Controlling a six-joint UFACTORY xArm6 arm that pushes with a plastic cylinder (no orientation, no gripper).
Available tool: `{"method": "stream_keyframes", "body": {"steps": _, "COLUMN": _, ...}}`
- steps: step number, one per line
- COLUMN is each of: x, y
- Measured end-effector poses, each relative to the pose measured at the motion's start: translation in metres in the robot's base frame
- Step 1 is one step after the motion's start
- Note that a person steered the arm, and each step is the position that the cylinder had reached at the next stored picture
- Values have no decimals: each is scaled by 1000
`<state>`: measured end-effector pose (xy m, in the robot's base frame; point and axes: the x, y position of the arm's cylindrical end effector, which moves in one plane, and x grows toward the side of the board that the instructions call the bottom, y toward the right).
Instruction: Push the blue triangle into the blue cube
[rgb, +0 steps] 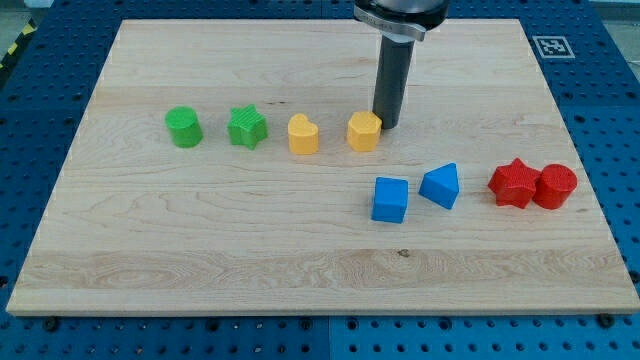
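Item: light wooden bench (200, 240), a rectangular board resting on a blue perforated base (60, 40), with a black-and-white square marker (551, 46) at the board's upper right corner.

Item: straight dark rod descending from a round mount at the view's top. My tip (386, 124) rests on the bench. There is no claw on this arm, so no released or clenched state can be told; the rod grasps nothing.

Item: yellow hexagonal block (364, 131), just beside my tip on the view's left, touching or nearly so; contact cannot be settled.

Item: yellow heart-shaped block (303, 134), farther to the left of my tip.

Item: green star block (246, 127), beyond the heart, leftward.

Item: green cylinder block (184, 128), farthest left of my tip, ending the row.

Item: blue cube (390, 199), below my tip toward the view's bottom, almost directly under it.

Item: blue triangle block (440, 185), below and to the right of my tip, near the blue cube's right side with a narrow gap between them.

Item: red star block (512, 183), well to the lower right of my tip.

Item: red cylinder block (555, 186), touching the red star's right side.
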<state>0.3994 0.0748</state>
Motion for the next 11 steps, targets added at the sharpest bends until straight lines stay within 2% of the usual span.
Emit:
{"method": "stream_keyframes", "body": {"steps": 1, "x": 1, "y": 5}}
{"method": "stream_keyframes", "body": {"steps": 2, "x": 11, "y": 47}}
{"method": "stream_keyframes", "body": {"steps": 4, "x": 56, "y": 116}}
{"method": "stream_keyframes", "body": {"steps": 5, "x": 71, "y": 121}}
{"method": "stream_keyframes", "body": {"steps": 7, "x": 116, "y": 71}}
{"method": "stream_keyframes", "body": {"steps": 11, "x": 136, "y": -11}}
